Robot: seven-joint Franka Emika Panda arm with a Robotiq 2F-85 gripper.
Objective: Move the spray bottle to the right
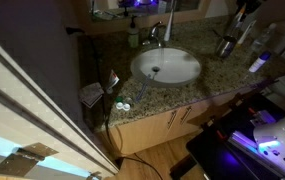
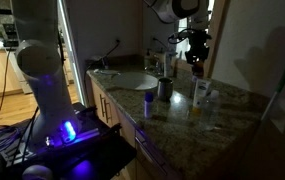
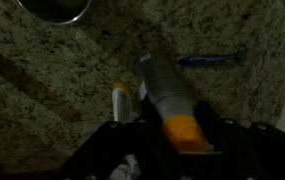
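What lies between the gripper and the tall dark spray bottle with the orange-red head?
Nothing. In the wrist view the spray bottle sits right inside the gripper; whether it is clamped is too dark to judge.

The sink (image 1: 165, 67) sits in the countertop (image 1: 214, 78), with the faucet (image 1: 157, 35) behind it. In the wrist view the spray bottle (image 3: 167, 90) stands on the countertop between the fingers of the gripper (image 3: 169, 132). The metal cup (image 3: 57, 8) is well apart from it, and a thin tool (image 3: 210, 59), perhaps a toothbrush, lies near it.
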